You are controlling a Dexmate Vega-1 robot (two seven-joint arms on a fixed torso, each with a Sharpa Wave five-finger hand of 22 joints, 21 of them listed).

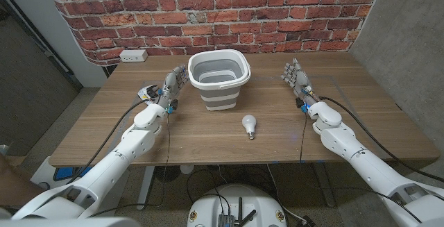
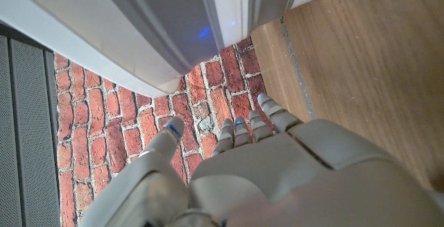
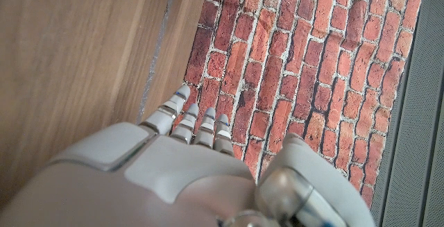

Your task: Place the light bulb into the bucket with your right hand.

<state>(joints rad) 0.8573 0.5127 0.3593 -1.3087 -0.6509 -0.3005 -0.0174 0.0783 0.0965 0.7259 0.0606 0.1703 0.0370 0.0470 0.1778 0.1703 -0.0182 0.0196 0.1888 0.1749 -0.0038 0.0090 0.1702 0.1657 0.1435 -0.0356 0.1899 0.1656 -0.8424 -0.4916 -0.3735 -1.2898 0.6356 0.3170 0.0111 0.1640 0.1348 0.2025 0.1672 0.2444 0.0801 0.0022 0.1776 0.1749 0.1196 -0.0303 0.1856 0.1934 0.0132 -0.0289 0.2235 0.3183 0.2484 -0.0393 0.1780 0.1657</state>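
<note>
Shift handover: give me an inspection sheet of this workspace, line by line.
Surface: wooden table, bare wood around the items.
Job's things: light bulb lies on the table in front of the bucket, apart from it; bucket upright, nothing seen inside.
Clutter: nothing seen.
Hands: left hand beside the bucket, holding nothing; right hand holding nothing, fingers apart, away from the bulb.
Cables: black cables run along both arms.
Surroundings: brick wall behind; white power outlet at the table's far left edge.
</note>
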